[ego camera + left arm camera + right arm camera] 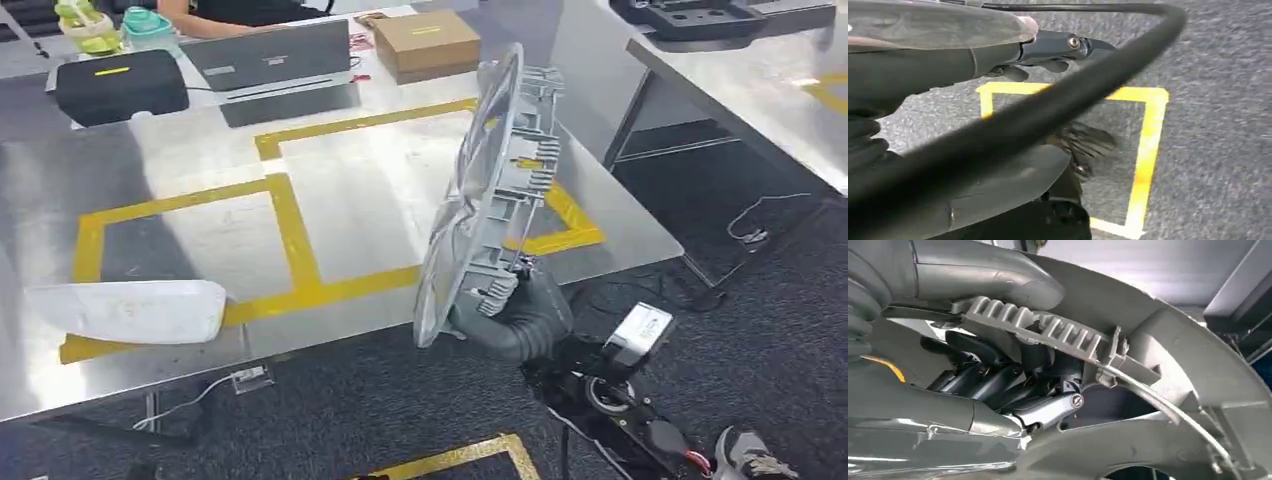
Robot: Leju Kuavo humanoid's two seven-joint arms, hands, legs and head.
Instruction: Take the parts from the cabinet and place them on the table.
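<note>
My right hand (520,315) grips a round grey plastic part (490,190) by its lower rim. The part stands nearly on edge, its ribbed back facing right, over the front right of the steel table (370,190). In the right wrist view my dark fingers (998,375) curl inside the part's ribbed rim (1048,330) and the thumb presses on its outside. A flat white part (130,310) lies on the table at the front left. My left hand (998,55) hangs above the carpet, fingers stretched out with nothing in them.
Yellow tape marks boxes (290,240) on the table. At its far side are a laptop (270,55), a cardboard box (425,42), a black case (120,85) and a seated person (230,10). A second table (760,90) stands to the right. Cables (750,225) lie on the floor.
</note>
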